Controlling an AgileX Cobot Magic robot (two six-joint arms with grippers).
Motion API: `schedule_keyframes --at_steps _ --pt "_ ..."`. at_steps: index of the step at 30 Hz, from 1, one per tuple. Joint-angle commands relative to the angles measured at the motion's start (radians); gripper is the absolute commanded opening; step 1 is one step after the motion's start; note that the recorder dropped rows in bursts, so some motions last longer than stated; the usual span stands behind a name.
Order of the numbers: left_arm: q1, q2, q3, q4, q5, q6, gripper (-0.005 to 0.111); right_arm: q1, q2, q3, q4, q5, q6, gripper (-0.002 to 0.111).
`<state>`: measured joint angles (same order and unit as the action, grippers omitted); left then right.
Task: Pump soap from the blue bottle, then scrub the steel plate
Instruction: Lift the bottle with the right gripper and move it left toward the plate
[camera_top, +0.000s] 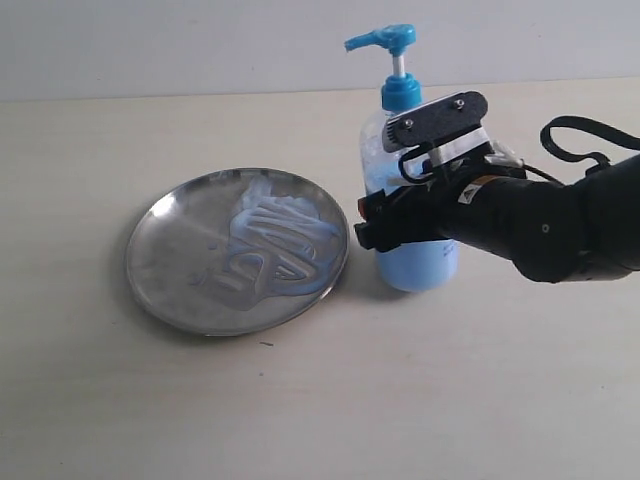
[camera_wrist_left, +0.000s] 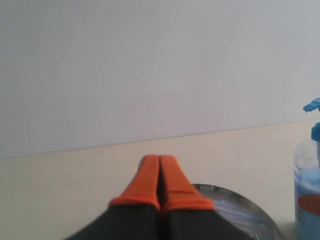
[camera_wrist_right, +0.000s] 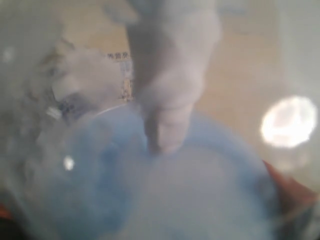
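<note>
Right gripper (camera_top: 390, 215): jaws set wide astride the middle of the blue bottle (camera_top: 420, 265) and apparently bearing on its sides; the right wrist view is too blurred to confirm contact. The bottle stands upright on the table (camera_top: 400, 400), just beside the steel plate (camera_top: 160, 290), its pump head (camera_top: 385, 40) unpressed and pointing toward the plate. Assessment: the plastic wall is thin, smooth and likely to flex, and the bottle is heaviest low down, where the soap is, so a mid-height grip on the body is sound. Soap (camera_top: 275, 240) lies in pale streaks across the plate. Left gripper (camera_wrist_left: 160, 167): orange tips pressed together, nothing between them, held level high above the table.
</note>
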<state>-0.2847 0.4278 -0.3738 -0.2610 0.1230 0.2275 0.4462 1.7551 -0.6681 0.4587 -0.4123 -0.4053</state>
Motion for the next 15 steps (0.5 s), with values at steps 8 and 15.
schedule_keyframes --at_steps 8,15 --pt "-0.006 0.027 -0.016 -0.018 0.02 0.004 0.0 0.009 -0.011 -0.037 0.111 -0.054 -0.199 0.0" --pt "-0.006 0.027 -0.015 -0.032 0.027 0.004 0.0 0.009 0.003 -0.097 0.099 -0.017 -0.199 0.0"
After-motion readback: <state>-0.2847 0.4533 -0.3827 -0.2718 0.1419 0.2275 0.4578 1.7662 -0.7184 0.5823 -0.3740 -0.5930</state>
